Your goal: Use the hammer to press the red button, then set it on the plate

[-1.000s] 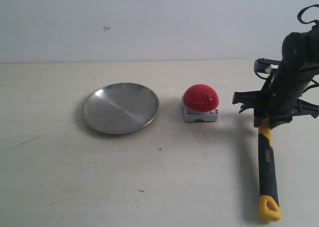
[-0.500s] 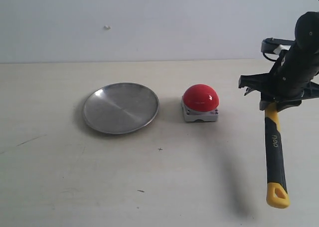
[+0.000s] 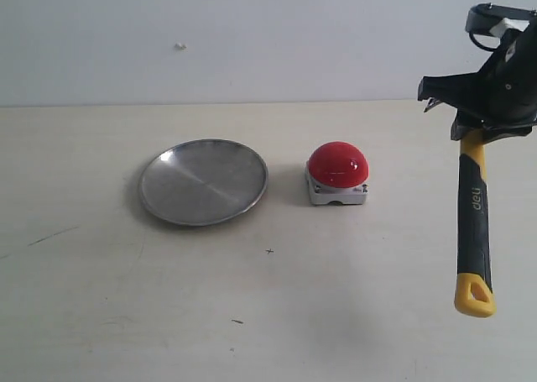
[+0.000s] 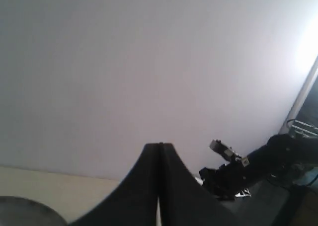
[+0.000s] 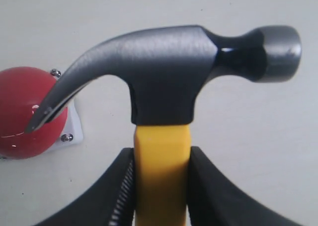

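My right gripper is shut on the hammer and holds it in the air at the far right. The black-and-yellow handle hangs down, with its yellow looped end lowest. In the right wrist view the fingers clamp the yellow neck just under the dark head, and the claw tip overlaps the red button. The red button stands on its grey base at mid-table, left of the hammer. Further left lies the silver plate. My left gripper is shut and holds nothing, facing the wall.
The pale tabletop carries a few small dark marks. A plain wall runs behind it. In the left wrist view the right arm shows in the distance, and the plate's rim sits in a corner.
The right gripper has risen and shifted a little right with the hammer, lifting the handle's looped end well above the table. Plate and button have not moved.
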You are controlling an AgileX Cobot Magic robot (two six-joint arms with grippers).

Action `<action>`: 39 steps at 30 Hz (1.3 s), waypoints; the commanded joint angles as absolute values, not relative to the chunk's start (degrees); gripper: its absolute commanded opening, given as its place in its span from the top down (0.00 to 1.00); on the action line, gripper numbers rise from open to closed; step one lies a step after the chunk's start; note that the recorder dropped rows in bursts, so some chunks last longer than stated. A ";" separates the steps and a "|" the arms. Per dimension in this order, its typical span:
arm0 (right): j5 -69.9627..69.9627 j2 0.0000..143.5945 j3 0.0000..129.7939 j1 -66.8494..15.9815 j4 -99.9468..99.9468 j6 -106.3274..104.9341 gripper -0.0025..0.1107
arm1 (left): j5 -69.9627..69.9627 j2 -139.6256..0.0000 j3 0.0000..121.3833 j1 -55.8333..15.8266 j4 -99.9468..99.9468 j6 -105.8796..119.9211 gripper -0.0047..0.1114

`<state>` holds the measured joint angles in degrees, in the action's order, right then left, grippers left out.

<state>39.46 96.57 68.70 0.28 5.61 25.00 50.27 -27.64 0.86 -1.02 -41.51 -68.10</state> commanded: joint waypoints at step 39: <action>35.19 90.13 68.97 0.35 4.71 20.85 0.98 | 55.77 -129.83 88.22 -44.09 -71.97 -90.90 0.36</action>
<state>37.73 91.28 68.70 0.28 4.57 21.54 54.23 -128.44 86.58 -43.88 -71.60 -89.11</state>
